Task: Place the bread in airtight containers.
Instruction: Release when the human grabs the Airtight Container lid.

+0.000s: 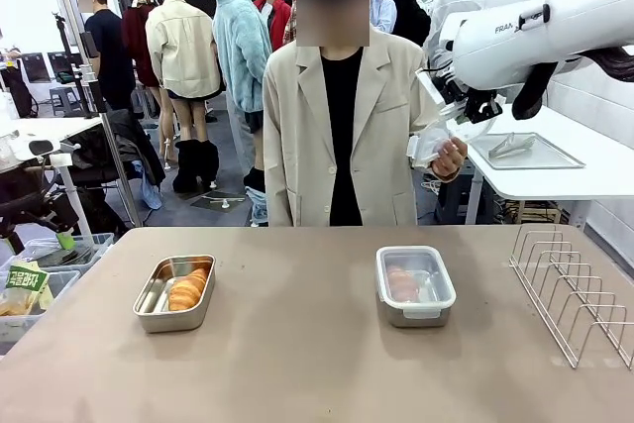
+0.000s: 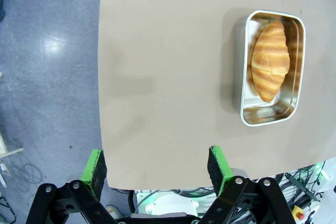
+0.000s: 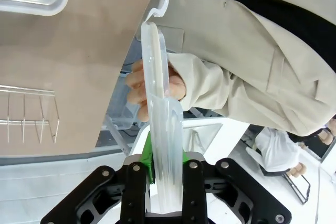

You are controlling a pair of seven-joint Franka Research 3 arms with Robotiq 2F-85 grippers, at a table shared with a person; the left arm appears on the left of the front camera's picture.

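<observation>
Two steel tins sit on the bench (image 1: 297,364): the open tin (image 1: 174,292) at lower left holds a croissant roll (image 1: 188,289), and the lidded tin (image 1: 415,285) right of centre holds pinkish food under its clear cover. At upper right, the right hand (image 3: 167,174) is clamped on a clear plastic lid (image 3: 157,108), which the person's hand (image 1: 448,158) also holds. The left hand (image 2: 157,169) hangs spread wide above the bench edge, gripping nothing.

Bright, even indoor light; soft shadows, wide-angle bending in both wrist views.
</observation>
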